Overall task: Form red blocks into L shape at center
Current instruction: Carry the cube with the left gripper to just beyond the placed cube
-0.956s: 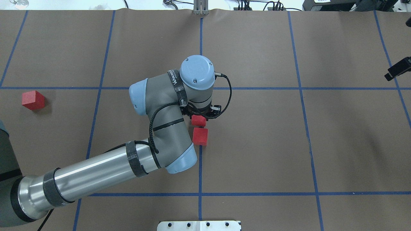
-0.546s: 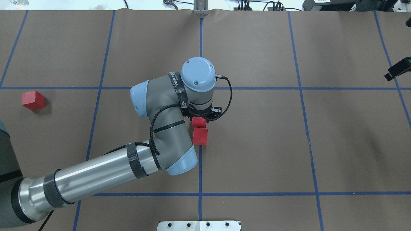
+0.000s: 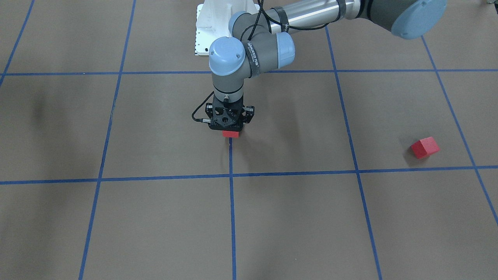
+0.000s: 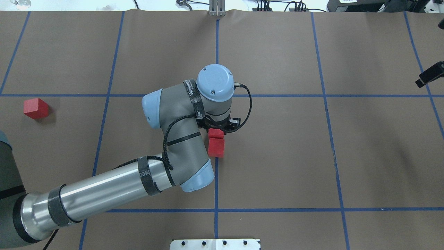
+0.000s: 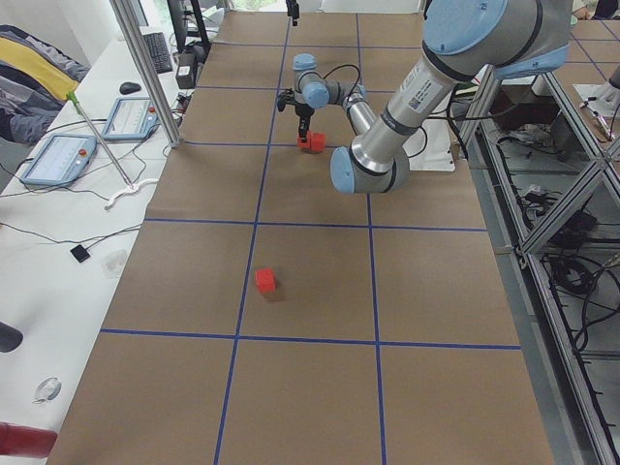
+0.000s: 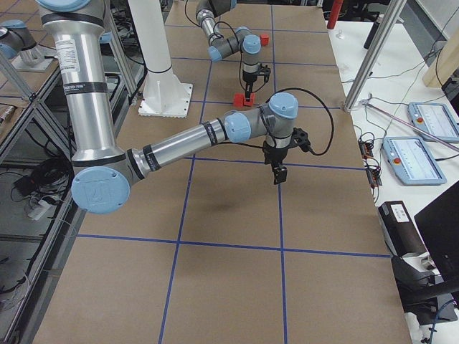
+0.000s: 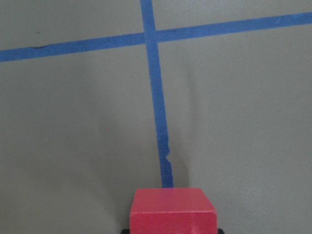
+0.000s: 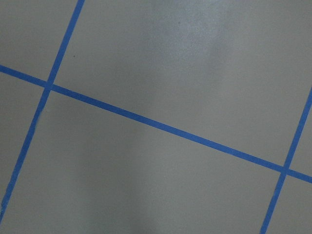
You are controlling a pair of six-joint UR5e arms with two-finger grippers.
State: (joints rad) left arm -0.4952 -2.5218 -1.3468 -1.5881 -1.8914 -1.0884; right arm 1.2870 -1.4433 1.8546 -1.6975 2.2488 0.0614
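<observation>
Placement step: the left tool (image 3: 229, 128) holds a red block (image 4: 215, 133) at mid-frame, just beside a second block (image 4: 216, 147); release likely follows, then fetching the third block (image 4: 35, 108), far left.

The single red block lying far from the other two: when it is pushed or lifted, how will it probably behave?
The lone red block would probably slide, not roll: it is a cube resting on a flat face. It looks rigid; the left tool holds a twin block with no visible squashing. Its small size suggests it is light.
</observation>
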